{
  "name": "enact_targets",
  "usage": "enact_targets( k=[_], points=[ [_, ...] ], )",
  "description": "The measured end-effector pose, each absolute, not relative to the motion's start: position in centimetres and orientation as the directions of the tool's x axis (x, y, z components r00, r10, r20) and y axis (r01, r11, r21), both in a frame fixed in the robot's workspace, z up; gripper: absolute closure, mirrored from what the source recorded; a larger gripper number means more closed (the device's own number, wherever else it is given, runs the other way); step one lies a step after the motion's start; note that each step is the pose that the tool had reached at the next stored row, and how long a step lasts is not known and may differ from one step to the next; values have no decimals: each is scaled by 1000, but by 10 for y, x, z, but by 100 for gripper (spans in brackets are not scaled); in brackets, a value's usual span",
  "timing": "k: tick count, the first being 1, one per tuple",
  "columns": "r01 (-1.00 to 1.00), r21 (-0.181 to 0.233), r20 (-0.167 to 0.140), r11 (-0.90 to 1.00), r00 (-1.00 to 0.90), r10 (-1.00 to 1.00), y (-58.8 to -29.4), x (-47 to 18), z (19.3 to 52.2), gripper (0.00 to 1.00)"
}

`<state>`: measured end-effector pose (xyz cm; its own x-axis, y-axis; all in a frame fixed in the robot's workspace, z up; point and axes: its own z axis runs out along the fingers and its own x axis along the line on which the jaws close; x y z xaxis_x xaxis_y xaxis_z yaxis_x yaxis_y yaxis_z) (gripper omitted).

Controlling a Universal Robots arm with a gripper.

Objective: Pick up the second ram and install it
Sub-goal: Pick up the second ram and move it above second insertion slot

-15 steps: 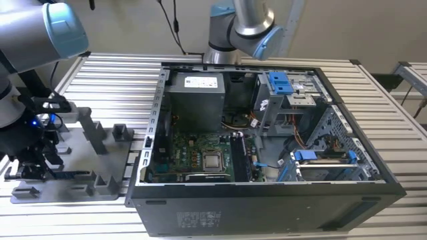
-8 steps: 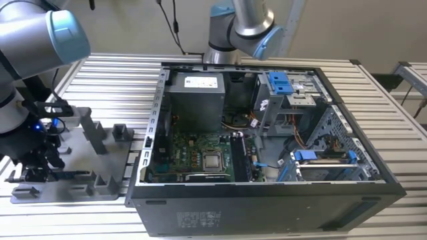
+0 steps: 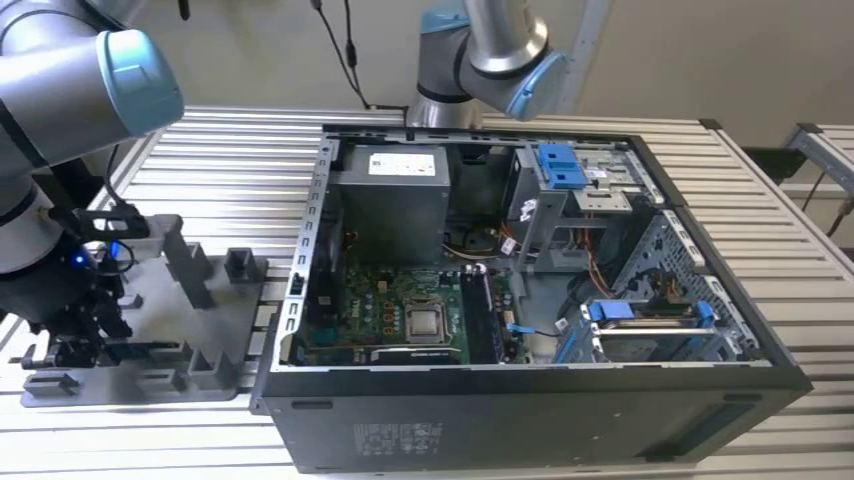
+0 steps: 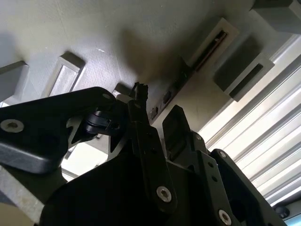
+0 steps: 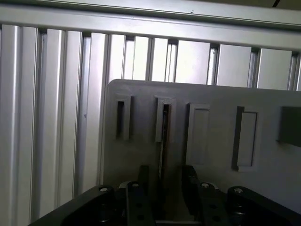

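The worktop (image 3: pixel 240 150) is ribbed bare metal with a dull brushed sheen. On it, at eight o'clock in the exterior view, the tray (image 3: pixel 227 310) is matt grey plastic, faintly grainy. The end effector (image 5: pixel 164 183) is matt black with bright metal screws, and the computer case (image 3: pixel 534 430) is dark matt sheet metal with glossy blue plastic clips (image 3: pixel 567 165).

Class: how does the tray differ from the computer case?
The tray is grey, the case black. The tray is a low slab with raised blocks; the case is a deep open box. The gripper is at the tray, not the case. Both rest on the slatted table.
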<state>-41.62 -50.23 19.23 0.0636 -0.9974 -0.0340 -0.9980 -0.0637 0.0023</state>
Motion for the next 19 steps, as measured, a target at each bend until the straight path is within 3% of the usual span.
enact_targets(
  k=[14,16,17,19],
  points=[
    [-998,2,-34,-64,64,-997,-502,-416,192,58],
    [-998,2,-34,-64,64,-997,-501,-416,192,60],
    [-998,2,-34,-64,64,-997,-501,-416,192,67],
    [-998,2,-34,-64,64,-997,-501,-416,192,67]
  ],
)
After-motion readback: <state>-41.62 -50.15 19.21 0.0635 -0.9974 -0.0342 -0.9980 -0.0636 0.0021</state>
